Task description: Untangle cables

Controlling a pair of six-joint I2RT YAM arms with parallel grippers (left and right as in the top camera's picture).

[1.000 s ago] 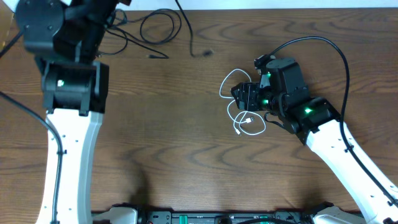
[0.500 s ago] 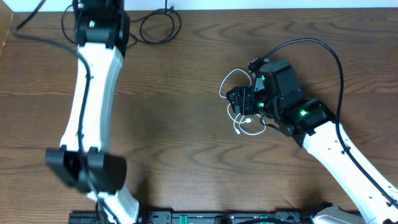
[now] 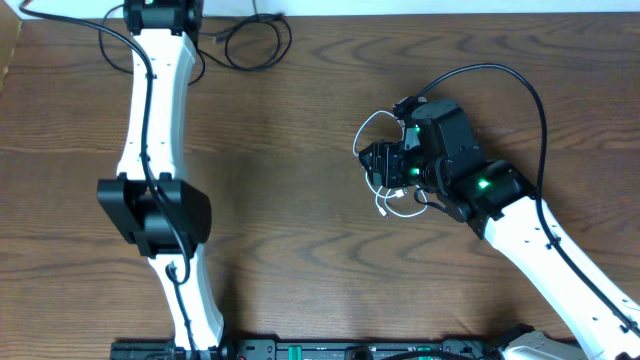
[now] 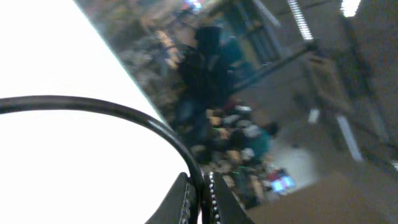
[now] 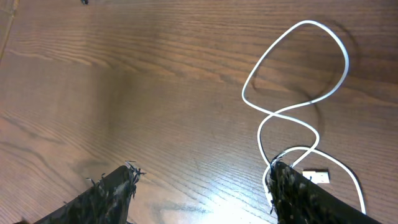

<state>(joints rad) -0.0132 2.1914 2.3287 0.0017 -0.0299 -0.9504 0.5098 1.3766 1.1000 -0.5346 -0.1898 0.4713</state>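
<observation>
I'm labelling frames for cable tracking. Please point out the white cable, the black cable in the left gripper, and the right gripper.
white cable (image 5: 306, 22): right wrist view, top of its loop.
black cable (image 4: 93, 104): left wrist view, arc leading into shut jaws.
right gripper (image 5: 202, 174): right wrist view, midway between its fingertips.

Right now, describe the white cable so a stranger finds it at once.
On the wooden table, look right of centre, beneath the right arm's open pincer. A thin cord lies there in loose loops. It alone is white; the black cable near the far edge is not.

Smooth, softly glossy wood-grain table (image 5: 124, 74); slick white plastic-coated cable (image 5: 273, 115)
</observation>
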